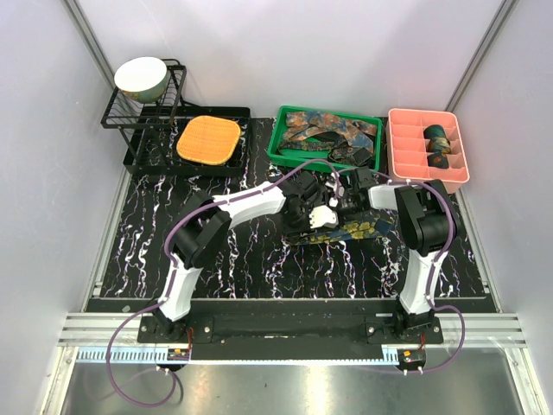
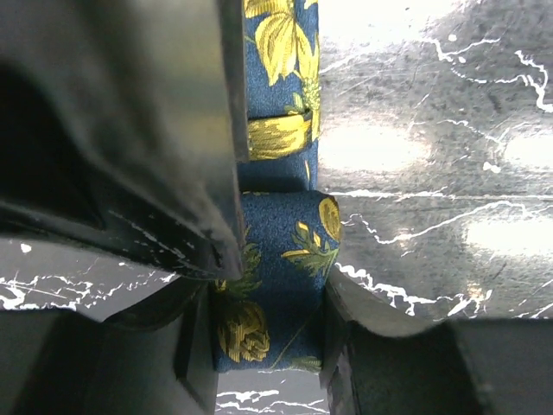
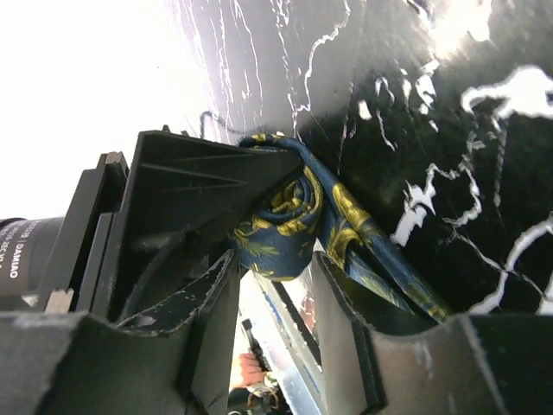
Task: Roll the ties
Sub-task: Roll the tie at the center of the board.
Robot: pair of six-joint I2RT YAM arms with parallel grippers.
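A navy tie [image 1: 367,227] with a gold floral pattern lies on the black marbled mat, partly rolled. In the left wrist view the tie [image 2: 281,233] fills the gap between the jaws, and my left gripper [image 2: 268,294] is shut on it. The right wrist view has the tie's coiled end [image 3: 281,220] right at the tips of my right gripper [image 3: 272,270], whose jaws stand apart with a gap showing below the coil. The tie's loose tail runs off to the lower right. Both grippers [image 1: 333,212] meet over the tie at mid mat.
A green tray [image 1: 281,147] with several loose ties is at the back centre. A pink divided tray [image 1: 406,151] at the back right holds rolled ties. An orange waffle pad [image 1: 207,140] and a wire rack [image 1: 143,117] with a bowl [image 1: 141,76] stand at the back left.
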